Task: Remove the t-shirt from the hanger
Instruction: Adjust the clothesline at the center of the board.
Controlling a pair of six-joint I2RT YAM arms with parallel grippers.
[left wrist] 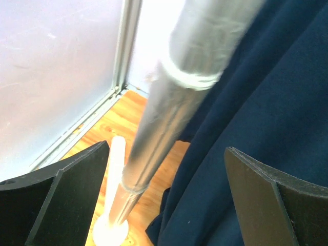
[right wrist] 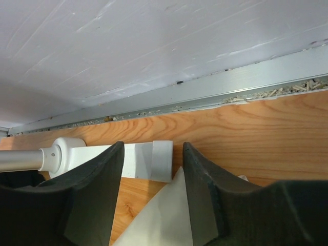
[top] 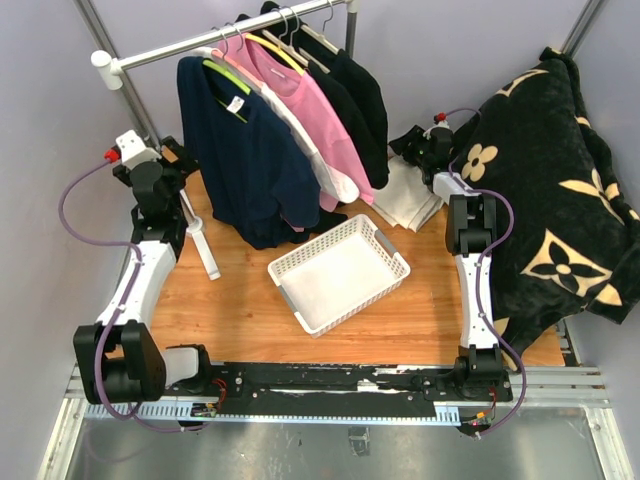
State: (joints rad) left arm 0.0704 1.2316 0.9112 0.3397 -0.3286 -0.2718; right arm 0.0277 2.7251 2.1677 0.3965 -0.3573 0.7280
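Note:
A navy t-shirt (top: pixel 245 165) hangs on a yellow-green hanger (top: pixel 226 76) at the front of the rack bar (top: pixel 230 35). White, pink and black shirts hang behind it. My left gripper (top: pixel 183 162) is open and empty, just left of the navy shirt's side. In the left wrist view its gripper (left wrist: pixel 166 200) frames the rack's metal pole (left wrist: pixel 169 107), with the navy cloth (left wrist: pixel 256 133) to the right. My right gripper (top: pixel 410 145) is open and empty over folded white cloth (top: pixel 410 195). In the right wrist view the gripper (right wrist: pixel 152 169) points at the rack's white foot (right wrist: pixel 148 160).
A white slatted basket (top: pixel 338 272) sits on the wooden table in front of the rack. A black floral blanket (top: pixel 560 190) hangs at the right. The rack's left white foot (top: pixel 203 245) lies by my left arm. The walls are close behind.

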